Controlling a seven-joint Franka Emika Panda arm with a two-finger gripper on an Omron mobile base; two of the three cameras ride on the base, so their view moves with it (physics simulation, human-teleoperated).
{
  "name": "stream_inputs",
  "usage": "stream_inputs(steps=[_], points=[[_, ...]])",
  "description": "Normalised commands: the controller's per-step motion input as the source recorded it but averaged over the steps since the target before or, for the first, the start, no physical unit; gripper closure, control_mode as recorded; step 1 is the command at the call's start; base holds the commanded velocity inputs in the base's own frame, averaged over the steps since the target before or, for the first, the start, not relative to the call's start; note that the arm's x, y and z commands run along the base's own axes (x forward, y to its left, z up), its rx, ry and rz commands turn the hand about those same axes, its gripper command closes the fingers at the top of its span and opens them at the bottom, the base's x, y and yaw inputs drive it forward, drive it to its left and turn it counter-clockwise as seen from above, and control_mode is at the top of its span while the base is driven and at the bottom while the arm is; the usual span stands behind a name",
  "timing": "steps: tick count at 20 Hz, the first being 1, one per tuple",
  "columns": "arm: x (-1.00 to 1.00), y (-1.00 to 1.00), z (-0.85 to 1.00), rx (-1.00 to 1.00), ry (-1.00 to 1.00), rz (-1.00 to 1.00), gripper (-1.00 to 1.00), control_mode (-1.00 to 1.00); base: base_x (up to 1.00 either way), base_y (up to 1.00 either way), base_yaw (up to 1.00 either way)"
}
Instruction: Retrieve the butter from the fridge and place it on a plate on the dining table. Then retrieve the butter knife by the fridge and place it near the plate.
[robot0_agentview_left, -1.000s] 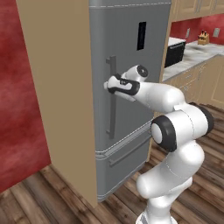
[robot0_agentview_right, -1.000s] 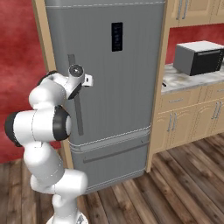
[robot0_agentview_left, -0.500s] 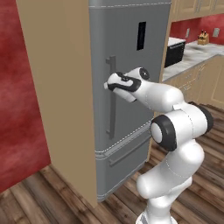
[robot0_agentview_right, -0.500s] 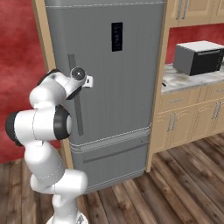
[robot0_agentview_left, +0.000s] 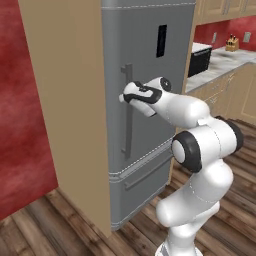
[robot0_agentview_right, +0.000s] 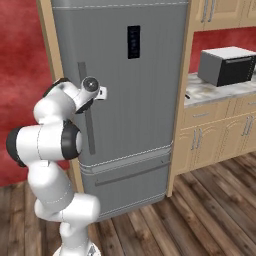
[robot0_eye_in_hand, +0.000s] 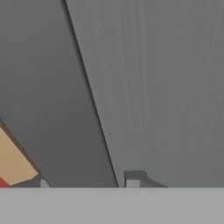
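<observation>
gripper (robot0_agentview_left: 125, 96) set at fridge (robot0_agentview_left: 150, 60) handle (robot0_agentview_left: 128, 112), upright bar between fingers; grasp not yet discernible.

Fridge (robot0_agentview_left: 150, 75) matt grey, smooth, brushed-metal look; handle (robot0_agentview_left: 128, 110) same matt grey; side panel (robot0_agentview_left: 70, 100) flat tan, wood-like; floor (robot0_agentview_right: 200, 215) dark wood planks; wall (robot0_agentview_left: 20, 125) mottled red; arm (robot0_agentview_left: 200, 150) glossy white plastic

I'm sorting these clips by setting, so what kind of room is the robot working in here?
A home kitchen, rendered rather than real. A tall grey fridge stands shut in a tan surround, a microwave sits on a marble counter over wooden cabinets, and the floor is dark wood planks.
</observation>
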Motion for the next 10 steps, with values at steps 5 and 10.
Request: stream_inputs(steps=[5, 10], points=[[-0.51, -0.72, 0.00, -0.08, 0.01, 0.00, 1.00, -1.00, 0.00, 0.00, 0.00], [-0.89, -1.00, 0.00, -0.09, 0.00, 0.00, 1.00, -1.00, 0.00, 0.00, 0.00]])
